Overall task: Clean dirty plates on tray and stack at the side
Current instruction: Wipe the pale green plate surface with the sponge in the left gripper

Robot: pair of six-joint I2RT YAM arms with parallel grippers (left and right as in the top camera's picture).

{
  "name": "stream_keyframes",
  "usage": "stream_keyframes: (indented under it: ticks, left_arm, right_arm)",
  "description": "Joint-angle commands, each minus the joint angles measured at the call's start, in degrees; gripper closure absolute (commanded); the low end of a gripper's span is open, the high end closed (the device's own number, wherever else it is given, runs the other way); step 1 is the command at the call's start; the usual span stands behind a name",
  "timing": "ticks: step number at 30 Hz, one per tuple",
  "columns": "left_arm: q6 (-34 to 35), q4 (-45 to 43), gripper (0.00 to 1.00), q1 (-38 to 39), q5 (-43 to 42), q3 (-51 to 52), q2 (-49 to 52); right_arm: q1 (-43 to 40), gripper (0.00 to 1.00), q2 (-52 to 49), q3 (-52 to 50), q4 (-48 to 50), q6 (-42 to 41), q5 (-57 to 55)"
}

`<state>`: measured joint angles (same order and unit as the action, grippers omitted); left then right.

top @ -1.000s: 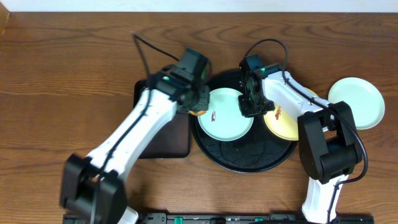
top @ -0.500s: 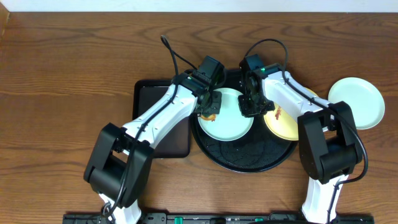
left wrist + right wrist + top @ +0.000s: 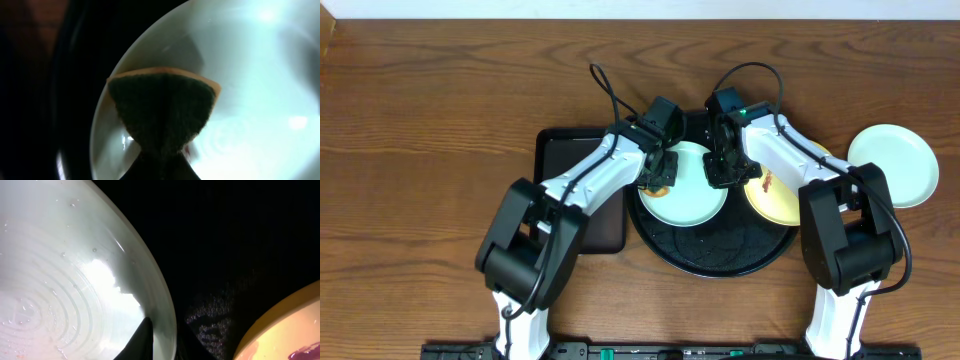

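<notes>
A mint-blue plate lies on the left of the round black tray; it also shows in the left wrist view and the right wrist view. My left gripper is shut on a sponge, green face forward, pressed on the plate's left part. My right gripper is part open over the plate's right rim, one finger on each side. A pale yellow plate with a reddish smear lies on the tray's right. A second mint-blue plate lies on the table at the right.
A smaller rectangular black tray lies left of the round tray, partly under my left arm. The wooden table runs around both trays.
My left gripper has swung right with the sponge, from the plate's left edge onto the plate. The right gripper has stayed on the rim.
</notes>
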<state>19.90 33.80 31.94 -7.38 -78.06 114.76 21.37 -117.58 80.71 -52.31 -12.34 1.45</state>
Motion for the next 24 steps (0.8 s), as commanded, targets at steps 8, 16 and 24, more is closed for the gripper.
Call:
stream_keyframes:
  ticks: [8, 16, 24]
  left_arm:
    - [0.2, -0.5, 0.92, 0.3, 0.3, 1.9, 3.2]
    - [1.5, -4.7, 0.92, 1.4, -2.8, 5.6, 4.9]
    - [2.7, -10.4, 0.91, 2.1, -4.0, 9.7, 4.9]
  right_arm:
    - [0.4, 0.87, 1.0, -0.5, 0.2, 0.9, -0.6]
    - [0.4, 0.87, 1.0, -0.5, 0.2, 0.9, -0.6]
    - [0.4, 0.87, 1.0, -0.5, 0.1, 0.9, -0.6]
